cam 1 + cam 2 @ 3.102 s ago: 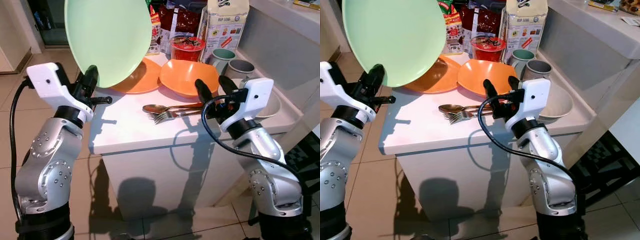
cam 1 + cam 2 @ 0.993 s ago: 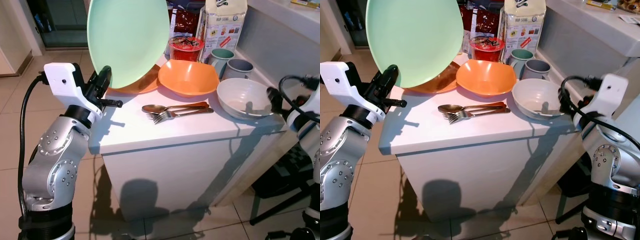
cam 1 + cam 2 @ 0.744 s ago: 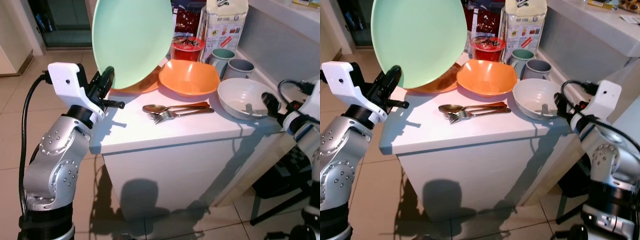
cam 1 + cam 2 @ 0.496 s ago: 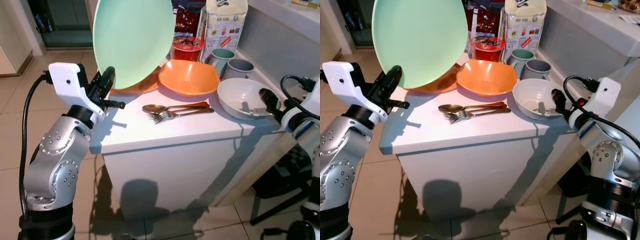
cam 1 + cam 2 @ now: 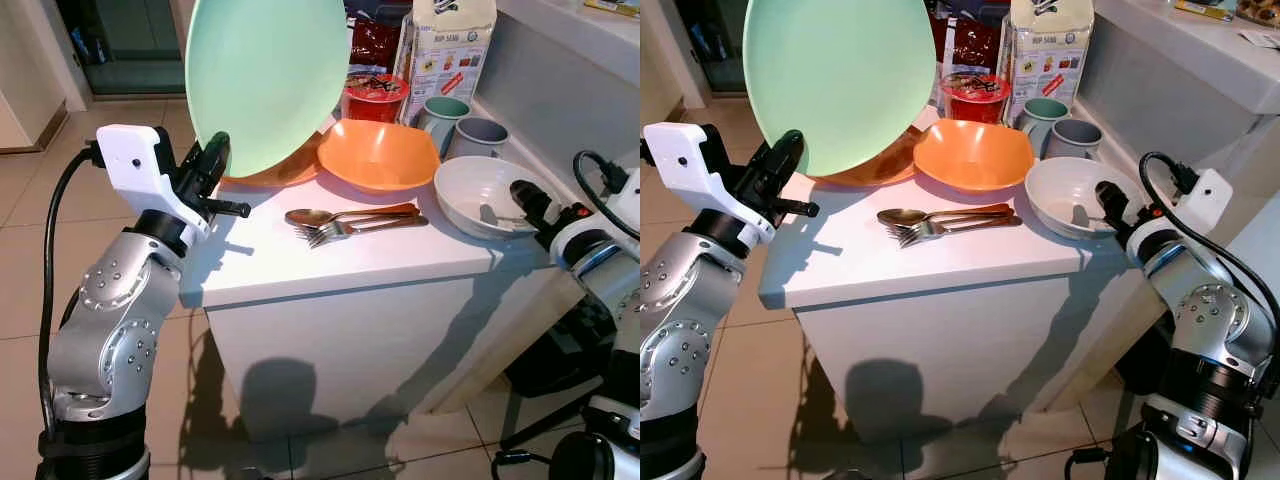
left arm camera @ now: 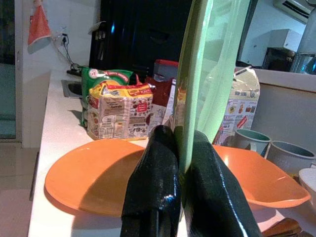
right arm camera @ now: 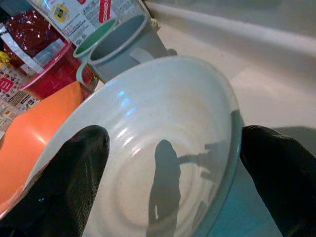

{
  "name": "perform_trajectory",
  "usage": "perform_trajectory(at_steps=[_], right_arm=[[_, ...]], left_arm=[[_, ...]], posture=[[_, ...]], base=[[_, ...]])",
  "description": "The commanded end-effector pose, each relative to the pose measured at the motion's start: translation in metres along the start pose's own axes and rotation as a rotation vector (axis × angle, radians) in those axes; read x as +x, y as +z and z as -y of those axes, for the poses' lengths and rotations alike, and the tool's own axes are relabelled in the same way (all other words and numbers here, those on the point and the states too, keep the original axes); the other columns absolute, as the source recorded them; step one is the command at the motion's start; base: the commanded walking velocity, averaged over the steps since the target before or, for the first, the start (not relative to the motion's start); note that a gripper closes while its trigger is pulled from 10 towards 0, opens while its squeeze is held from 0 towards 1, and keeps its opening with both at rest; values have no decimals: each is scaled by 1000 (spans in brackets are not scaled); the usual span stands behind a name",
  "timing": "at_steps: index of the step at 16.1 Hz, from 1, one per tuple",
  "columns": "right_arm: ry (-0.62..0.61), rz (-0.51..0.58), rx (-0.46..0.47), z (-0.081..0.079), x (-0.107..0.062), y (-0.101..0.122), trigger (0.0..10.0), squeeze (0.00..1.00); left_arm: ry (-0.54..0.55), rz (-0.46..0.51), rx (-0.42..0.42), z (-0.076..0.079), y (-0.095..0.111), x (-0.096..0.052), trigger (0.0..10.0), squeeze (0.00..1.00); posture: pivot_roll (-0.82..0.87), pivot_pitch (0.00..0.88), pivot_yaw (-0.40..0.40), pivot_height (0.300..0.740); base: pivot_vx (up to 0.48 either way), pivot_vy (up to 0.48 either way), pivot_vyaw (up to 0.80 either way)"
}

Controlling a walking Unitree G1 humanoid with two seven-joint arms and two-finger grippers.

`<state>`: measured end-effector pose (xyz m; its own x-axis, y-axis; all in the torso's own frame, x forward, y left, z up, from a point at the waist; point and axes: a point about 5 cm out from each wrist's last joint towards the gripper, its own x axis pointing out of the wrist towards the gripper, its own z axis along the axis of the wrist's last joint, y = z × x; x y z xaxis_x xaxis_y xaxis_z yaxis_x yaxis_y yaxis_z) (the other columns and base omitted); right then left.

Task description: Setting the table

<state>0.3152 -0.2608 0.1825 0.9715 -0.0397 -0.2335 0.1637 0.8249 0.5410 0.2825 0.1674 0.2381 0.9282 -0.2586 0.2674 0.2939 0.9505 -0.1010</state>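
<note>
A large pale green plate [image 5: 265,80] stands nearly upright above the counter's left end. My left gripper [image 5: 215,160] is shut on its lower rim; the left wrist view shows both fingers [image 6: 158,197] pinching the plate's edge [image 6: 205,74]. A white bowl [image 5: 478,190] sits at the counter's right end. My right gripper [image 5: 1108,205] is open at the bowl's right rim. In the right wrist view its fingers [image 7: 74,187] stand wide apart with the bowl [image 7: 163,148] between them. A spoon and forks [image 5: 345,220] lie mid-counter.
On the white counter [image 5: 300,270] are an orange plate [image 5: 285,170], an orange bowl [image 5: 378,155], two mugs [image 5: 447,112], a red noodle cup [image 5: 375,95], a carton [image 5: 452,45] and snack packets. A grey ledge rises on the right. Tiled floor lies to the left.
My right arm has swung out to the right from mid-counter, bringing its open gripper to the white bowl's rim. The left gripper keeps the green plate raised, almost unmoved.
</note>
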Motion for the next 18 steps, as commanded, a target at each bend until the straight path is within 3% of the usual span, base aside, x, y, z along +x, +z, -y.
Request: perform_trajectory(at_steps=[1,3,7,12,14,15,18], right_arm=[[-15,-7,21,2,0,1,10000,0],[-34,-10,19,4,0,2,10000,0],[-107,22,-70,13,-2,12,10000,0],[-72,43,-86,5,-3,17,10000,0],[45,145,-141,-14,-7,30,10000,0],[209,251,-202,-38,-17,40,10000,0],[391,282,-364,-71,-29,34,10000,0]], left_arm=[[-37,75,22,6,14,2,10000,0],[-38,76,23,6,15,3,10000,0],[-38,81,22,6,15,3,10000,0],[-30,82,20,4,14,4,10000,0],[-12,94,21,2,17,4,10000,0],[28,78,15,-5,16,4,10000,0],[120,22,44,-19,9,3,10000,0]], posture=[[57,0,-21,740],[58,0,-20,740],[57,0,-20,740],[55,0,-19,740],[62,0,-25,740],[61,0,-22,740],[56,0,-13,740]], base=[[0,0,0],[0,0,0],[0,0,0],[0,0,0],[0,0,0],[0,0,0],[0,0,0]])
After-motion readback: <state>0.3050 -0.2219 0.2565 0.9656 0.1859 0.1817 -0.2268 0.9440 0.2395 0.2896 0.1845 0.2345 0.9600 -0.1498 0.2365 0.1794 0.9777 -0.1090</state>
